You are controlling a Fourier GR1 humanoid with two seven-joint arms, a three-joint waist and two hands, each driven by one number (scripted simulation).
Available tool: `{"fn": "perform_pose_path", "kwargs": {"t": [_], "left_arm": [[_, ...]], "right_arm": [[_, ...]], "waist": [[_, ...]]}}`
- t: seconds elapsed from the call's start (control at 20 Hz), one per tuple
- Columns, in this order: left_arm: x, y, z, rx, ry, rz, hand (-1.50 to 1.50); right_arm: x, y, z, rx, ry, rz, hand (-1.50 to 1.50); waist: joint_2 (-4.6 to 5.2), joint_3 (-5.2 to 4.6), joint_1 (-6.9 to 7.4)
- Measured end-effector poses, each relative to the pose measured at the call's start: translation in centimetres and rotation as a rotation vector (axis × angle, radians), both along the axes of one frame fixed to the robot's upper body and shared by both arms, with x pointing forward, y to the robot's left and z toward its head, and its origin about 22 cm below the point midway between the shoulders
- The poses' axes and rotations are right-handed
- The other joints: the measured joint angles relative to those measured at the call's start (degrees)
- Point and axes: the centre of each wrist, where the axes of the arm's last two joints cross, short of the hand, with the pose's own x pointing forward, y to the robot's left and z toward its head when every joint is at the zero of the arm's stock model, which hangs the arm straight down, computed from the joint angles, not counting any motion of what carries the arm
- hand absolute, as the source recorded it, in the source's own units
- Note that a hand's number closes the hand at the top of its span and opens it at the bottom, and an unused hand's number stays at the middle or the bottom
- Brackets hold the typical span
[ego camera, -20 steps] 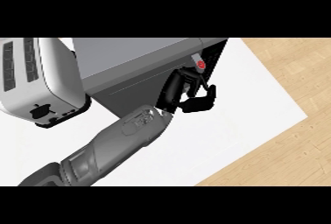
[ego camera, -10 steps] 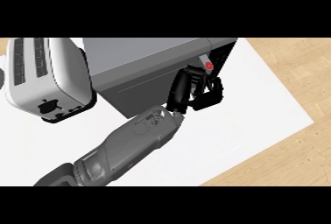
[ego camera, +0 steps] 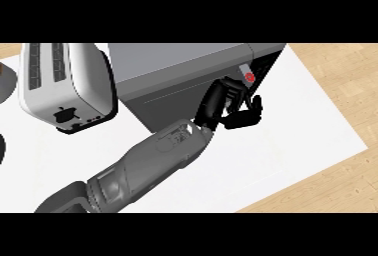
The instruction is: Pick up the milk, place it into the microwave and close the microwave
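Fingers point(ego camera: 221, 97) of your hand point(ego camera: 230, 107) are curled against the microwave point(ego camera: 177, 75) door, gripping nothing. You're seeing a toaster point(ego camera: 63, 82) standing just left.

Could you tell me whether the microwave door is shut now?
Shut, apparently: the microwave door lies flush with its front; the hand rests against it.

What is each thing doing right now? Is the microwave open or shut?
Microwave: door looks shut; milk not visible.
Toaster: upright beside the microwave, slots empty.
Robot hand: against the microwave's front by the red button, fingers curled, holding nothing.
Other robot hand: not in view.
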Motion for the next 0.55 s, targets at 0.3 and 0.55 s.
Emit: {"fn": "perform_pose_path", "kwargs": {"t": [0.3, 0.55], "left_arm": [[-0.1, -0.2, -0.1, 0.008, 0.001, -0.079, -1.50], [-0.3, -0.2, -0.4, 0.001, 0.006, -0.120, -1.50]], "right_arm": [[-0.6, -0.3, 0.5, 0.004, -0.001, -0.027, -1.50], [-1.1, -0.4, 0.8, 0.014, -0.005, -0.041, -1.50]], "waist": [[0.00, -0.06, 1.66], [-0.17, -0.10, 3.06]]}}
